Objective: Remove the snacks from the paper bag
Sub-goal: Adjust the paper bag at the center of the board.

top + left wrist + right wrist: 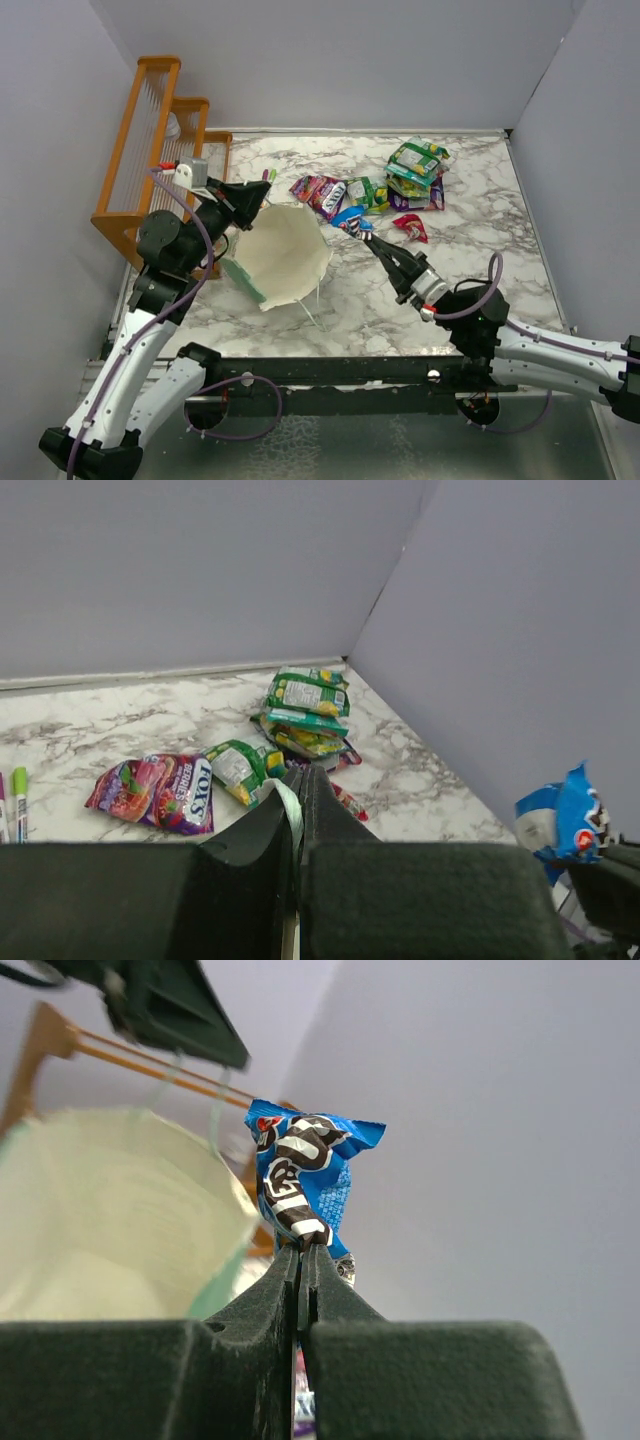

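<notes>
The mint-green paper bag [280,255] lies tipped with its cream inside facing up. My left gripper [262,195] is shut on the bag's far string handle; in the left wrist view a pale strip of handle [286,815] shows pinched at the left gripper [300,772]. My right gripper [368,238] is shut on a blue snack packet [350,217], held in the air just right of the bag's mouth. In the right wrist view the blue packet [305,1180] stands above the right gripper [302,1250], with the bag [110,1210] at left. Purple [322,192], green [418,165] and red [411,228] snacks lie on the marble table.
An orange wooden rack [150,140] stands against the left wall behind the left arm. Two markers [12,802] lie near the bag's far side. Grey walls close in the table on three sides. The bag's other white string handle [315,315] trails toward the near edge.
</notes>
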